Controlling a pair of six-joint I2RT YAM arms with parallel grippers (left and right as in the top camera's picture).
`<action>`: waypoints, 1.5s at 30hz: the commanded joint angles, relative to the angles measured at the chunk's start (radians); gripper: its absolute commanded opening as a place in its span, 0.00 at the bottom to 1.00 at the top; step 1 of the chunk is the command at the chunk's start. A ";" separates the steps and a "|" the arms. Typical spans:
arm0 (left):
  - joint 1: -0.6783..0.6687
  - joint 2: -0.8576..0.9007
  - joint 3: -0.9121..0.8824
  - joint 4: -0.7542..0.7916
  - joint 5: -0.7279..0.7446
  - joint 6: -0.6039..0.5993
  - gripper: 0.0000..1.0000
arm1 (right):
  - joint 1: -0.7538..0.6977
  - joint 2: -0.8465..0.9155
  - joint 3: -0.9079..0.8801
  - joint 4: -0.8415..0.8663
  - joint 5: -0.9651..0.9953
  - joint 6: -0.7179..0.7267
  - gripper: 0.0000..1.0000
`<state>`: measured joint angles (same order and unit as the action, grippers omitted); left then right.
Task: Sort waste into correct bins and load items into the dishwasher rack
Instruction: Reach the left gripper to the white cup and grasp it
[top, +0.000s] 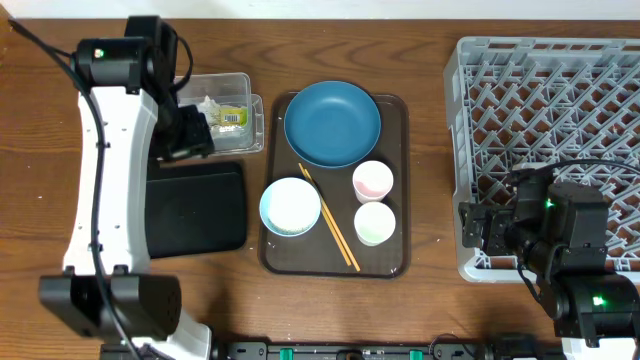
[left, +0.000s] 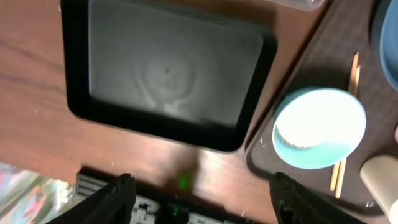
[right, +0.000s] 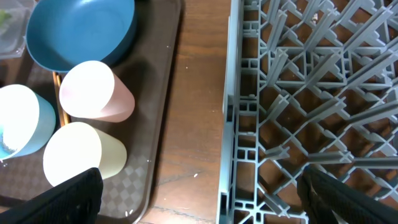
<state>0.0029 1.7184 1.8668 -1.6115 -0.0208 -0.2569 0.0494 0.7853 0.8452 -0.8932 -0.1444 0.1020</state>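
Bowl (left: 320, 134), light blue, on the brown serving tray (top: 393, 150). Left fingers (left: 115, 199) spread empty above the black tray (left: 74, 62) left of it; right fingers (right: 68, 199) spread empty above the rack (right: 249, 155) right of it. A rim pinch may slip and tip it.

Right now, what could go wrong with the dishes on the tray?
Three things might. The chopsticks lie loose right beside the bowl, so lifting the bowl could flick them away. The pink cup and green cup stand close together, so grabbing one might tip the other. The right gripper hangs close to the rack and could bump its edge.
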 joint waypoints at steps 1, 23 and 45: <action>-0.031 -0.134 -0.089 -0.057 0.021 0.010 0.72 | 0.004 -0.002 0.018 -0.008 0.030 -0.010 0.99; -0.550 -0.301 -0.632 0.763 0.220 0.039 0.82 | -0.129 -0.002 0.018 -0.129 0.349 0.181 0.99; -0.750 0.107 -0.632 0.833 0.224 -0.139 0.31 | -0.129 -0.002 0.018 -0.140 0.350 0.182 0.99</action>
<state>-0.7467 1.8202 1.2362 -0.7773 0.2043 -0.3504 -0.0700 0.7853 0.8482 -1.0317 0.1955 0.2710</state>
